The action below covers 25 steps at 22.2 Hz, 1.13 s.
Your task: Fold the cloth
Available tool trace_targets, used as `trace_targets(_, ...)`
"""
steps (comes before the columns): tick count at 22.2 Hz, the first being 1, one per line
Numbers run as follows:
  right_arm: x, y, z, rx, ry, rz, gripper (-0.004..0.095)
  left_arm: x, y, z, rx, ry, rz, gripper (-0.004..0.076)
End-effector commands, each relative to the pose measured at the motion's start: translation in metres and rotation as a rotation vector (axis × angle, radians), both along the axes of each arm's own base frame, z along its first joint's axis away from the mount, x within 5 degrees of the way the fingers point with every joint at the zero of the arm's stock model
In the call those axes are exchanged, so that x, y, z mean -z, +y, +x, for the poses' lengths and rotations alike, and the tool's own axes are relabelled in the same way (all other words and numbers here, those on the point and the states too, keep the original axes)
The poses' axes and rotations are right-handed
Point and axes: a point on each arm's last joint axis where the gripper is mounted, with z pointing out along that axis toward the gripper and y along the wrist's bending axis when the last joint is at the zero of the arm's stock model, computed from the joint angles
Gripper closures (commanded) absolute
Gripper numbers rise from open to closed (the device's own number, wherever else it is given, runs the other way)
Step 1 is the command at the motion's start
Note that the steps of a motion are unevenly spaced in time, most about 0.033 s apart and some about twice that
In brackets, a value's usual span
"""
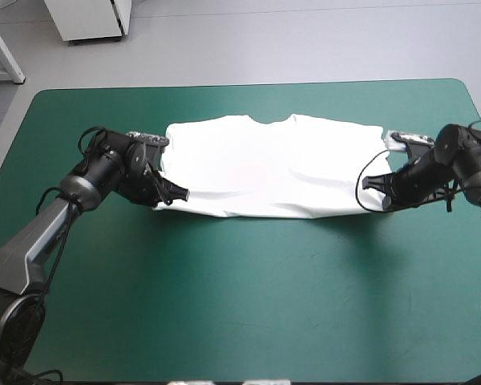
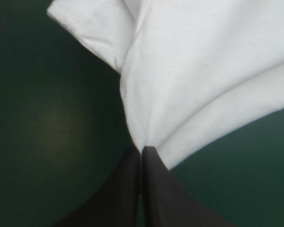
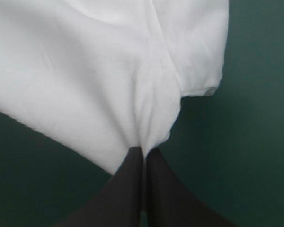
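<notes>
T-shirt [image 1: 268, 164]: white, spread on the far half of the teal-green cover [image 1: 240, 305]. Left gripper [image 1: 179, 193], right gripper [image 1: 372, 184]: each clamped on a near corner. Handling: raise both corners level, cloth taut.

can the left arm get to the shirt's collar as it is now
Likely not yet: the left gripper is shut on the T-shirt's near left corner, so it must let go first; nothing else blocks the collar.

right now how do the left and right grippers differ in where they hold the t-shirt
The left gripper pinches the near-left corner of the T-shirt, reaching in from the left; the right gripper pinches the near-right corner, reaching in from the right. Both are shut on it.
</notes>
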Motion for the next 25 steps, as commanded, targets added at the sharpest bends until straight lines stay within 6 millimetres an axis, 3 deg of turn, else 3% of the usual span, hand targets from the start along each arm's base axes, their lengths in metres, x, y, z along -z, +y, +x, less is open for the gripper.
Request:
trace_targets(1,-0.005,-0.001,-0.034,-0.005,-0.03,-0.026,0.0925,-0.009,0.008,-0.028,-0.007,-0.031,-0.03,0.0733)
trace_targets(7,0.034,0.001,-0.098,0.0,0.066,-0.04,0.0925,0.029,0.022,-0.083,-0.025,0.088,-0.058,0.0733)
trace_targets(13,0.059,0.003,-0.147,-0.005,0.147,-0.039,0.0925,0.045,0.037,-0.135,-0.058,0.147,-0.084,0.0733)
trace_targets(17,0.062,0.004,-0.158,0.027,0.151,-0.023,0.0914,0.056,0.043,-0.153,-0.059,0.182,-0.068,0.0732)
trace_targets(18,0.061,0.004,-0.158,0.029,0.152,-0.022,0.0849,0.056,0.043,-0.153,-0.059,0.184,-0.067,0.0722)
trace_targets(20,0.061,0.005,-0.159,0.025,0.163,-0.021,0.0681,0.056,0.043,-0.152,-0.057,0.176,-0.07,0.0637)
trace_targets(22,0.058,0.005,-0.16,0.033,0.184,-0.015,0.0471,0.056,0.043,-0.153,-0.062,0.19,-0.072,0.0471)
trace_targets(24,0.047,0.006,-0.156,0.043,0.168,-0.002,0.0372,0.049,0.043,-0.155,-0.064,0.226,-0.062,0.0285)
trace_targets(25,0.04,0.006,-0.154,0.042,0.147,0.0,0.0373,0.044,0.043,-0.153,-0.061,0.222,-0.055,0.0249)
